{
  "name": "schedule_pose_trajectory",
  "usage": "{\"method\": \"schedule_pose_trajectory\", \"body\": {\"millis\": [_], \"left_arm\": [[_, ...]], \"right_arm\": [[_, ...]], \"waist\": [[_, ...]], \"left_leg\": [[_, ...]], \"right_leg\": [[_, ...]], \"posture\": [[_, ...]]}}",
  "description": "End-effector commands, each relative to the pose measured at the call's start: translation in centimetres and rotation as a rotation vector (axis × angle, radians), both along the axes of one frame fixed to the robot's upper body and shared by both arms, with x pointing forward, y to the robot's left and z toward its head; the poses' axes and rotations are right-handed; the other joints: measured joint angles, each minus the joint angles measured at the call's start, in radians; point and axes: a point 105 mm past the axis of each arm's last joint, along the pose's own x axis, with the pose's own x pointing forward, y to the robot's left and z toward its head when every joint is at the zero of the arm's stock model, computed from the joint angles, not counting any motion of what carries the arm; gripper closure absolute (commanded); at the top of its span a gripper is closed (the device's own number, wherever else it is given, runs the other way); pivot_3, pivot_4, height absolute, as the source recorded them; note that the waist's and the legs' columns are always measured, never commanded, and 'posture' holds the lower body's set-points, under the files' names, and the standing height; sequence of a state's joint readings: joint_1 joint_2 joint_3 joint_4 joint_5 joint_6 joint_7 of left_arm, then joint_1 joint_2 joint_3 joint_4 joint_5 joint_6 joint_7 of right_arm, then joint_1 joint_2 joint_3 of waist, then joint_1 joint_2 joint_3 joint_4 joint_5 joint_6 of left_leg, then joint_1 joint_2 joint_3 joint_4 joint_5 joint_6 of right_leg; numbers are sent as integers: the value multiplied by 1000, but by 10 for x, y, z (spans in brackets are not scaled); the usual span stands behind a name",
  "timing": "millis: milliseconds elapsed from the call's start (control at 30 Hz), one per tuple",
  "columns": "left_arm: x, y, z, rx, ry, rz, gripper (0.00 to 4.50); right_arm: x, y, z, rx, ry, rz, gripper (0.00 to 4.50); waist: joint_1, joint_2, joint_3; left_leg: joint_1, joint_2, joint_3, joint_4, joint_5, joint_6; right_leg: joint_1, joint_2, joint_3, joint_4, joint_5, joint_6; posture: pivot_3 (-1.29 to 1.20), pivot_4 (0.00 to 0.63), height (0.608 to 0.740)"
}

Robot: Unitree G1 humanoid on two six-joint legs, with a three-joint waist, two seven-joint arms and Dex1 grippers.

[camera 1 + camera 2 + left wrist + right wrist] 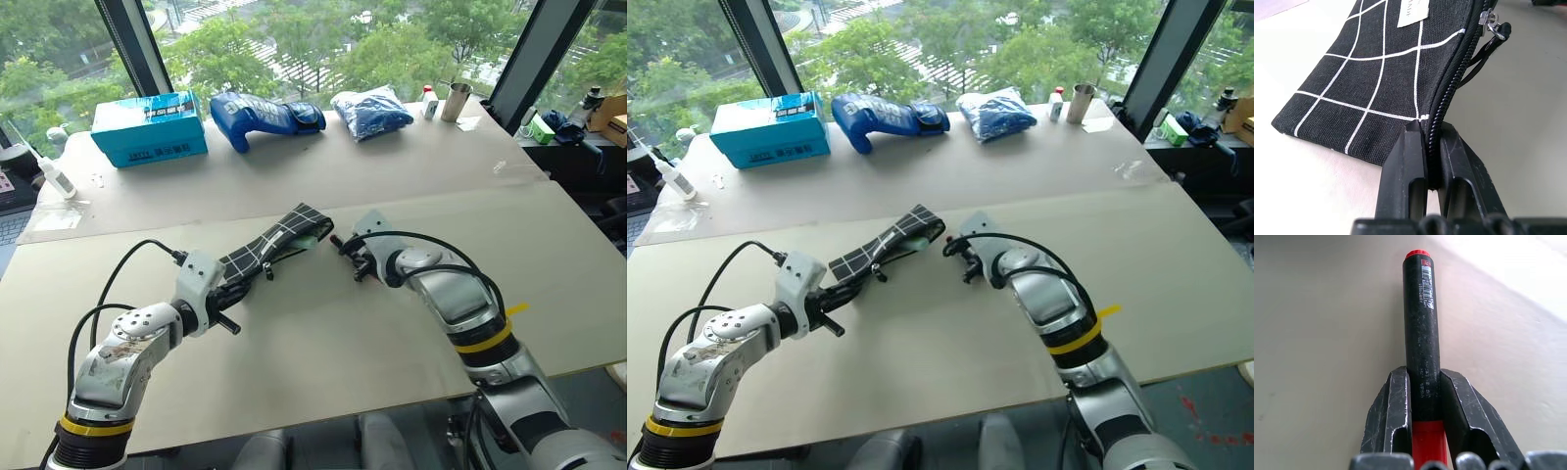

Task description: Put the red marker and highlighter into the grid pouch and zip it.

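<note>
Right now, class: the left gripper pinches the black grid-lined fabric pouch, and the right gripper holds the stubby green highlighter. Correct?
Not quite. The right gripper holds the slim dark red marker, as the right wrist view shows. The left gripper does pinch the black grid-lined fabric pouch.

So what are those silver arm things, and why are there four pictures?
They are a robot's two arms. Two pictures come from cameras on its head, looking down at the table. The other two come from a camera on each wrist. The left gripper pinches the zipper edge of the grid pouch. The right gripper is closed around the red marker. At the back lie a blue box, two blue bags and a metal cup.
</note>
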State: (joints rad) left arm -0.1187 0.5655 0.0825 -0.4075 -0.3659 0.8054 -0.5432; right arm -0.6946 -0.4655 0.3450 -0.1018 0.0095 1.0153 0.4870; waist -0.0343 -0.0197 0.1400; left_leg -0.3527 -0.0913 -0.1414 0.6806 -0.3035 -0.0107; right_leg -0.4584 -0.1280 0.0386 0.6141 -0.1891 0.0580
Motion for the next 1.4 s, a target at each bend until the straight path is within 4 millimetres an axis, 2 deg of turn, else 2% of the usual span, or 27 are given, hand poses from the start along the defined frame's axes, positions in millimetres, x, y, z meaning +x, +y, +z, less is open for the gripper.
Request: {"method": "schedule_pose_trajectory", "body": {"millis": [33, 167, 300, 400, 567, 667, 833, 1000, 1233, 1400], "left_arm": [[2, -2, 12, 7, -54, -17, 4500], [3, -3, 11, 9, -53, -21, 4500], [3, -3, 11, 13, -55, -24, 4500], [4, -3, 11, 14, -55, -25, 4500], [4, -5, 10, 15, -54, -28, 4500], [3, -6, 9, 18, -54, -35, 4500], [4, -7, 9, 29, -56, -42, 4500], [3, -7, 8, 33, -55, -45, 4500], [3, -6, 8, 35, -55, -41, 4500], [2, -5, 7, 33, -52, -38, 4500]], "right_arm": [[6, -3, 61, -2, -218, 111, 4024], [-3, -2, 92, 17, -270, 239, 4024], [-67, 19, 90, -42, -202, 666, 4024], [-86, 29, 87, -57, -182, 785, 4024], [-76, 45, 75, -105, -186, 776, 4024], [-58, 52, 68, -145, -179, 707, 4024], [-35, 55, 61, -235, -190, 642, 4024], [-26, 53, 59, -339, -223, 642, 4024], [-22, 47, 59, -471, -284, 685, 4024], [-39, 44, 69, -451, -288, 780, 4024]], "waist": [[0, 0, 0], [-2, 0, 0], [2, 0, 0], [3, 0, 0], [7, -1, 0], [12, -1, 0], [20, -1, 0], [20, -1, 0], [20, -1, 0], [20, -1, 0]], "left_leg": [[0, 0, 0, 0, 0, 0], [0, 0, 0, 0, 0, 0], [-1, 1, 0, -1, -1, 1], [-1, 1, 0, 0, -2, 4], [0, 1, 2, 1, -2, 4], [0, 1, 2, 1, -1, 1], [0, 1, 2, 1, -1, 1], [0, 1, 2, 1, -1, 1], [0, 1, 2, 1, -1, 1], [0, 1, 2, 1, -1, 1]], "right_leg": [[0, 0, 0, 0, 0, 0], [0, 1, 0, 0, 0, 0], [0, 1, 0, -2, 0, 0], [1, 1, -2, -2, 0, 0], [1, 0, -1, -2, 0, 0], [1, 0, -1, -2, 1, 0], [1, 0, -1, -2, 1, 0], [0, 0, -1, -2, 1, 0], [0, 0, -1, -2, 1, 0], [0, 0, -1, -2, 1, 0]], "posture": [[0, 150, 740], [0, 150, 740], [0, 150, 740], [0, 150, 740], [0, 150, 740], [0, 150, 740], [0, 150, 740], [0, 150, 740], [0, 150, 740], [0, 150, 740]]}}
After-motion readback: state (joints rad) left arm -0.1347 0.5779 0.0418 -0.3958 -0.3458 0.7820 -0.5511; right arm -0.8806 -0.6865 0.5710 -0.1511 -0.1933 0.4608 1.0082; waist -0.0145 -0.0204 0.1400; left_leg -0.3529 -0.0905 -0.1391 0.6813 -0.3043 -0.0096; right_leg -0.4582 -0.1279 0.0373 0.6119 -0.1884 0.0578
